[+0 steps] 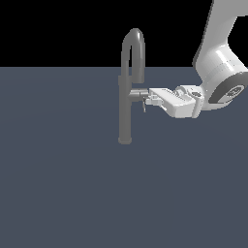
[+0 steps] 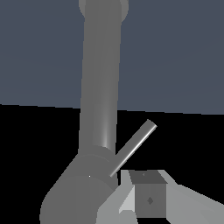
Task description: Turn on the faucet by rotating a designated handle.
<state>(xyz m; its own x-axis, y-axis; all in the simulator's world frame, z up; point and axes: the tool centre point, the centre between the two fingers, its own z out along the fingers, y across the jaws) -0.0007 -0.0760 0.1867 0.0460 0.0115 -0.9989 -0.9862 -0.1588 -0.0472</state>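
On floor: one faucet [image 1: 125, 111], one handle [image 1: 139, 93]

Your exterior view faces the tall grey metal faucet [image 1: 127, 92] from afar; your wrist view shares its column [image 2: 99, 87], very close.

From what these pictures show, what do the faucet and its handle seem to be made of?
The faucet looks like grey metal with a smooth satin finish: a soft bright streak runs along its column in the wrist view. The handle shows the same grey, so probably the same metal. As this is a simulator render, the material is only a guess.
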